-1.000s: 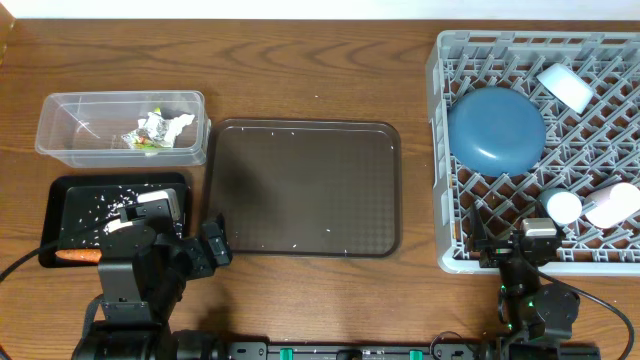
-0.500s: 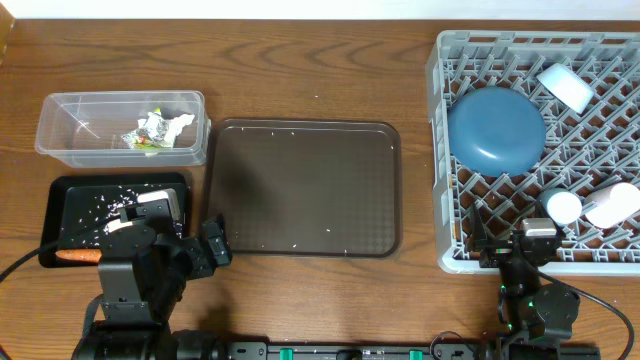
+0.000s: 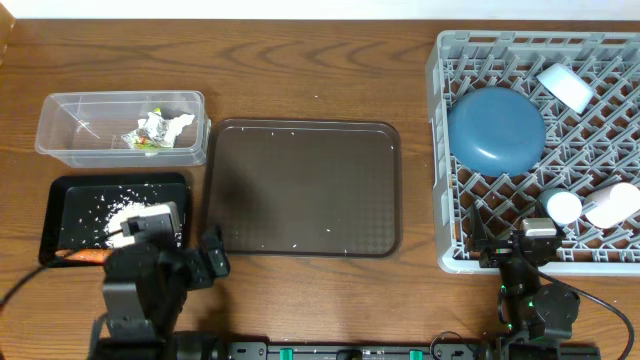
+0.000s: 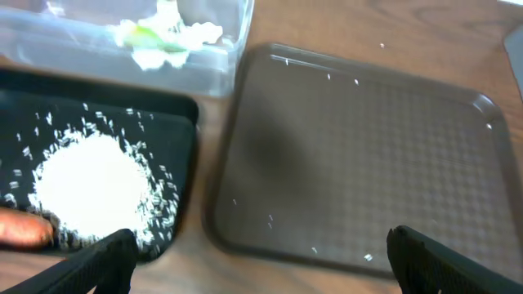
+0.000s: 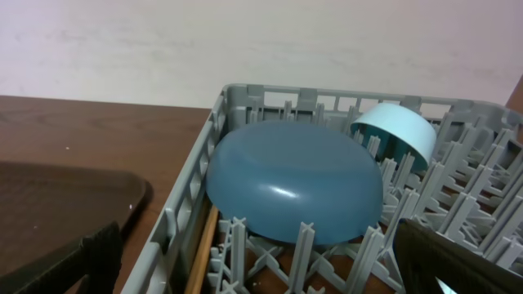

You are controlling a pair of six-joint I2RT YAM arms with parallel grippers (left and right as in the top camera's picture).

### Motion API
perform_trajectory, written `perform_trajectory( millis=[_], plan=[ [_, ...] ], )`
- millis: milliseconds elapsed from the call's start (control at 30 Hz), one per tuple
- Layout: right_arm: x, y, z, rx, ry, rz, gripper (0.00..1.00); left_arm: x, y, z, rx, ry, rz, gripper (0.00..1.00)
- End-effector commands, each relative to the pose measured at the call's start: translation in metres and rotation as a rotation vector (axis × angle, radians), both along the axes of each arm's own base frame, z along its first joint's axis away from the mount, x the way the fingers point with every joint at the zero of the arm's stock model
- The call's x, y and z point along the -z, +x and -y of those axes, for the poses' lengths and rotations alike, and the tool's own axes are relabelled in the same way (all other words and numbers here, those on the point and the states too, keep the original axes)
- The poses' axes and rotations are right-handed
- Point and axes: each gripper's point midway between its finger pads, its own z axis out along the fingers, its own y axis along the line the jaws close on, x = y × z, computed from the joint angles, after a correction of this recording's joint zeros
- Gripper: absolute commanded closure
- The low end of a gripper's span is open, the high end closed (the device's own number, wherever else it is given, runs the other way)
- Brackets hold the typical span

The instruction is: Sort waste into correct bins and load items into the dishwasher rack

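A: Waste first. Where does it sit?
B: The clear tub (image 3: 70, 125), toward the table's (image 3: 300, 60) far left corner, holds crumpled foil and wrapper scraps (image 3: 157, 129) at its right end. The black tray (image 3: 70, 190) is just on the near side of the tub. White rice (image 4: 91, 186) lies on it in a loose heap with stray grains scattered round. The orange carrot (image 4: 18, 229) is just beside the heap, at its near-left side.
A: Rack?
B: The grey rack (image 3: 438, 150) is along the right edge. A blue bowl (image 5: 294, 192), glossy, sits upside down in its left part. A light blue cup (image 5: 395, 133) is tilted on the pegs beyond the bowl. A pale cup (image 3: 612, 205) lies near the right side. One wooden chopstick (image 5: 201, 249) is low against the left wall.
A: Brown tray (image 3: 305, 190)?
B: Mid-table, with only a few specks on it.
A: Grippers?
B: The left gripper (image 4: 261, 265) is spread wide with nothing between its fingers, over the near edges of the black tray and brown tray. The right gripper (image 5: 261, 269) is equally wide and empty, at the rack's near-left corner.
A: Change from a second ago?
B: The left arm has drawn back toward the near edge, so more of the rice heap shows from above. The right arm and the rack contents are unmoved.
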Motion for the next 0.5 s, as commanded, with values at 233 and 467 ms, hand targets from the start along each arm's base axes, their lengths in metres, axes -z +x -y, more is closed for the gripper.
perform_trajectory(
  millis=[233,467],
  plan=[
    [0.001,0.000,-0.003,-0.010,-0.012,-0.003,0.01,0.033,0.017,-0.013,0.016,0.180,0.317,0.02],
    [0.001,0.000,-0.003,-0.010,-0.012,-0.003,0.01,0.029,0.044,-0.026,-0.069,0.216,0.523,0.02]
  ],
)
